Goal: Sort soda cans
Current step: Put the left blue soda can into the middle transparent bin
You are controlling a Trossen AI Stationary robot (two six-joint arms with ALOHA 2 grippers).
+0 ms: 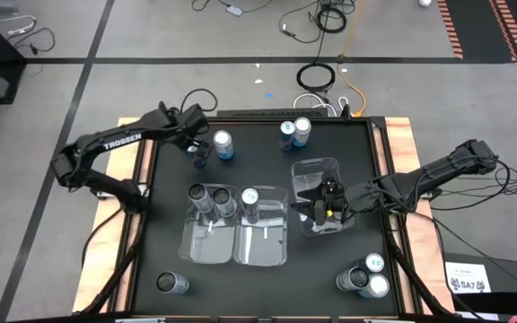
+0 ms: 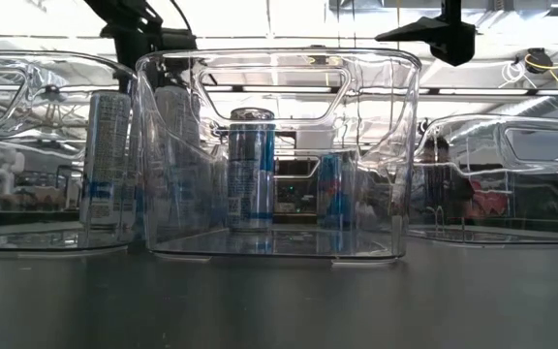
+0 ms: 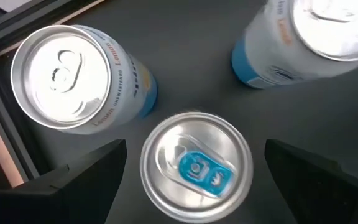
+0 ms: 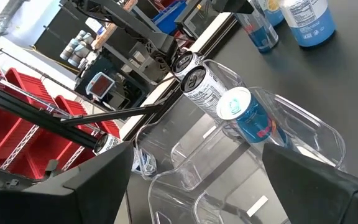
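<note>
Overhead, left gripper [image 1: 199, 149] hovers wide open above a blue-tabbed can [image 3: 196, 167] at upper left of the table [image 1: 267, 278] — holding nothing. Right gripper [image 1: 328, 205] hangs open and empty over the right-hand bin [image 1: 317, 170].

Overhead, table-level and right wrist cameras share bins [image 1: 240, 238].

Dark jointed arms; left arm [image 1: 115, 144] lettered "TROSSEN" in white; right claw [image 1: 328, 202] yellow-marked.
</note>
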